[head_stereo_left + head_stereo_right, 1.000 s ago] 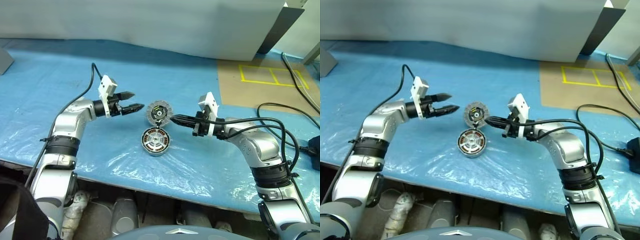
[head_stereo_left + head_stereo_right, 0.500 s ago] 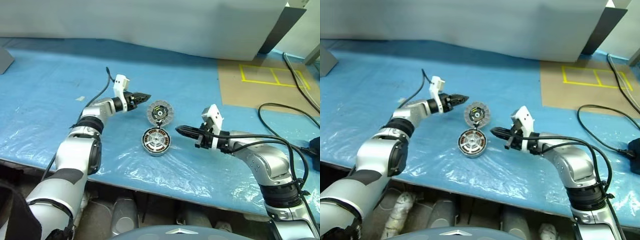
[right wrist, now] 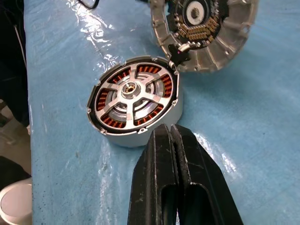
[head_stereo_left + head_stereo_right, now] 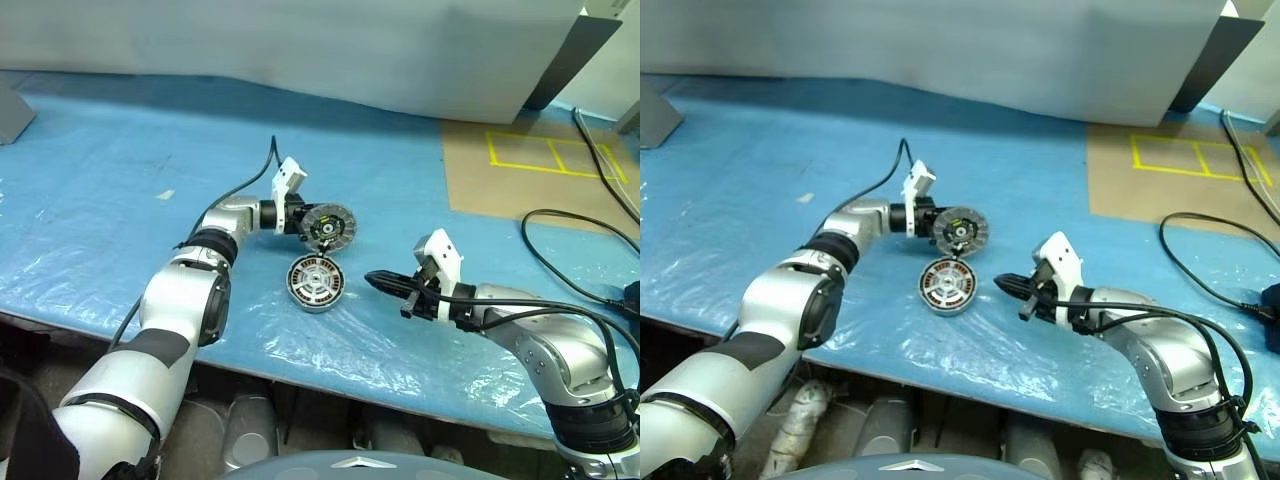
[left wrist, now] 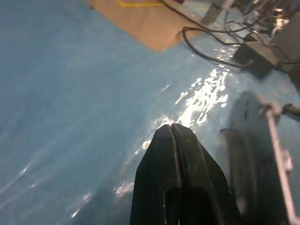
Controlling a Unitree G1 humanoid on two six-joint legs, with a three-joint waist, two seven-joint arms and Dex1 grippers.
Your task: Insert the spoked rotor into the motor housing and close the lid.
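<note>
A: On the blue plastic-covered worktop [image 4: 120, 170], near its front middle, the short round silver-grey metal motor housing [image 4: 315, 281] lies flat with its open face up; the right wrist view shows the silver-grey spoked rotor [image 3: 132, 95] seated inside it, copper-orange windings visible through the gaps between the spokes.

B: And the flat round silver-grey ribbed lid [image 4: 329, 224]?

A: Propped on edge just behind the housing, its dark centre with a small yellow-green mark facing the camera; its lower rim meets the housing's far rim; whether a hinge joins them cannot be told.

B: Where is the left tool [image 4: 300, 220]?

A: Level, pointing toward the robot's right, its tips hidden behind the lid; the left wrist view shows its two black fingers [image 5: 161, 164] pressed together with nothing between them, a blurred dark round shape just beside them; whether they touch the lid cannot be told.

B: The right tool [image 4: 374, 279]?

A: To the right of the housing, near it but apart, above the worktop and angled slightly down toward it; its fingers [image 3: 159, 159] are likewise pressed together and empty.

B: Anything else in frame?

A: A brown cardboard sheet [image 4: 520, 170] with yellow tape lines at the far right; black cables [image 4: 560, 225] trailing across it; a pale board [image 4: 300, 50] standing along the back edge.
</note>
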